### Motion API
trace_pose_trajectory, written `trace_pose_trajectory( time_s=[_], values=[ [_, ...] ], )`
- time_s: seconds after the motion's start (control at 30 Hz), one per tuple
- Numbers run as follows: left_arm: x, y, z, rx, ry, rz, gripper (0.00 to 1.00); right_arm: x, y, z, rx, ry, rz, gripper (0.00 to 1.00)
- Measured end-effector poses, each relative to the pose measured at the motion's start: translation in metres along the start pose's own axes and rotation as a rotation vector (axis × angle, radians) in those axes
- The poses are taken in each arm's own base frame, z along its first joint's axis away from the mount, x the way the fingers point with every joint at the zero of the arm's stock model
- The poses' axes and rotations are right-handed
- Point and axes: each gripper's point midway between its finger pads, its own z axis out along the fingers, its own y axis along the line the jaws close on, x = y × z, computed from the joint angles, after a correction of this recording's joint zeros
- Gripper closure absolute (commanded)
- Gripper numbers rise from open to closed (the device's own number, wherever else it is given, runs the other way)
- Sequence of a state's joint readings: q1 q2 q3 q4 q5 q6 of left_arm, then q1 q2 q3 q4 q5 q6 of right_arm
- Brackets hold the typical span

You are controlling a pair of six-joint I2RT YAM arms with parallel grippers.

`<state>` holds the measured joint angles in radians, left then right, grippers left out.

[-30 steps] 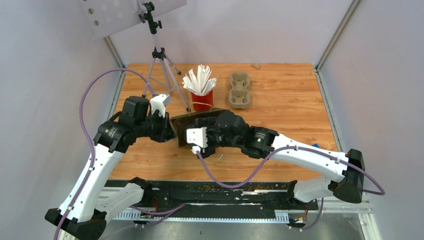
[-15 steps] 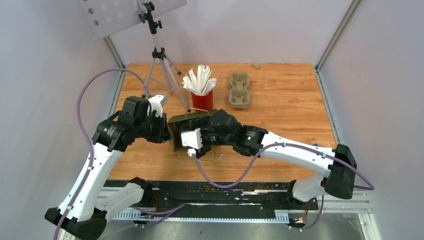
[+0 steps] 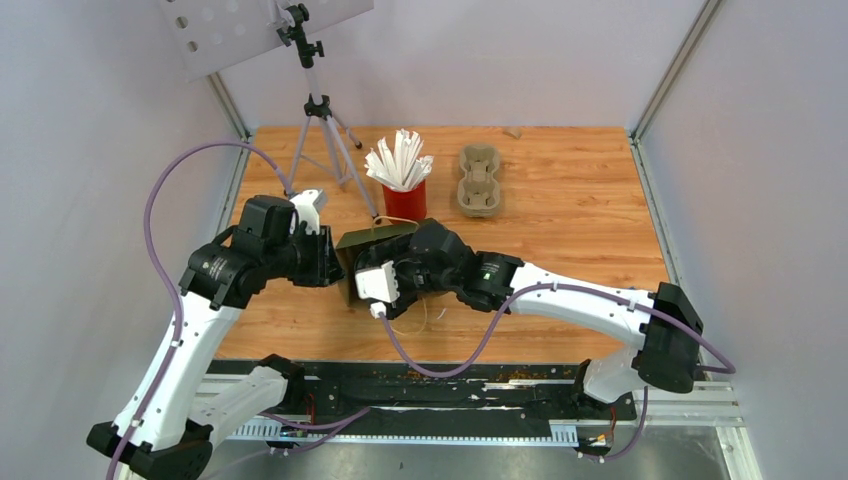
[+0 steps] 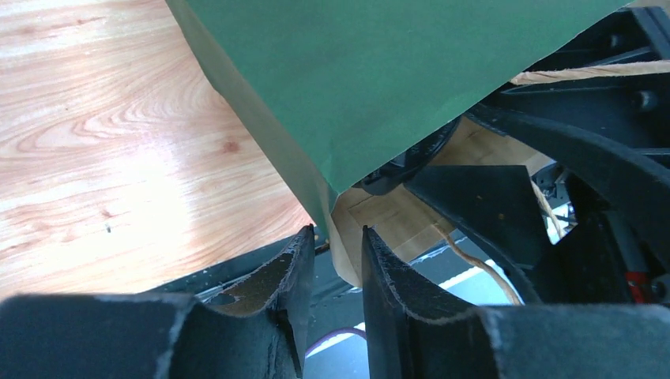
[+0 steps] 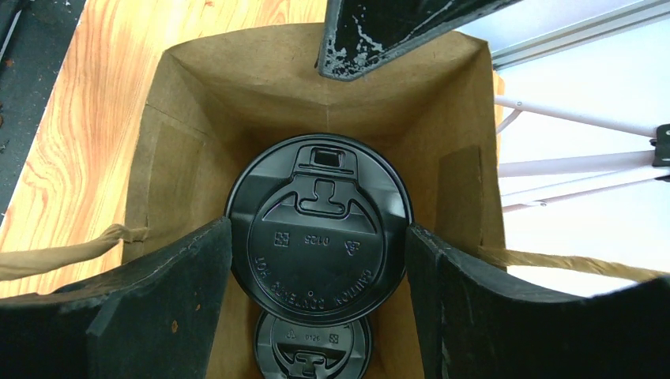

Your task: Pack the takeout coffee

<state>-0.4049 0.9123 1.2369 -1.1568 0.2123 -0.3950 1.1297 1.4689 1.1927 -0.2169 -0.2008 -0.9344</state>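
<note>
A paper bag (image 3: pixel 372 240), green outside and brown inside (image 5: pixel 182 150), stands open at mid-table. My right gripper (image 5: pixel 318 227) reaches down into it, shut on the black lid of one takeout coffee cup (image 5: pixel 318 205), a finger pressing each side. The second takeout coffee cup (image 5: pixel 312 343) stands lower in the bag, partly under the first. My left gripper (image 4: pixel 337 230) is at the bag's left rim (image 4: pixel 348 253). Its jaws are open a little, with the paper edge in the gap between them. Both cups' white sides are hidden.
A red cup of white straws (image 3: pixel 404 190) stands just behind the bag, and a beige pulp cup tray (image 3: pixel 479 182) lies to its right. A camera tripod (image 3: pixel 322 130) stands at the back left. The bag's twine handles (image 5: pixel 63 253) hang outward.
My left jaws have parted from shut on the bag's rim. The right arm has pushed left and down, carrying the cup deeper into the bag.
</note>
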Motion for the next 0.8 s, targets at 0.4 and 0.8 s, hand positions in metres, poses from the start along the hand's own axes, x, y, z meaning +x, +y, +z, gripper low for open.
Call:
trace_pose_trajectory(
  time_s=[0.4,0.8],
  values=[
    [0.006,0.002,0.003,-0.015,0.035,-0.034,0.77,0.003,-0.001,0.012,0.0,-0.007,-0.02,0.3],
    [0.008,0.011,0.007,-0.052,0.054,0.012,1.0,0.011,0.003,0.024,-0.021,-0.012,-0.022,0.3]
  ],
)
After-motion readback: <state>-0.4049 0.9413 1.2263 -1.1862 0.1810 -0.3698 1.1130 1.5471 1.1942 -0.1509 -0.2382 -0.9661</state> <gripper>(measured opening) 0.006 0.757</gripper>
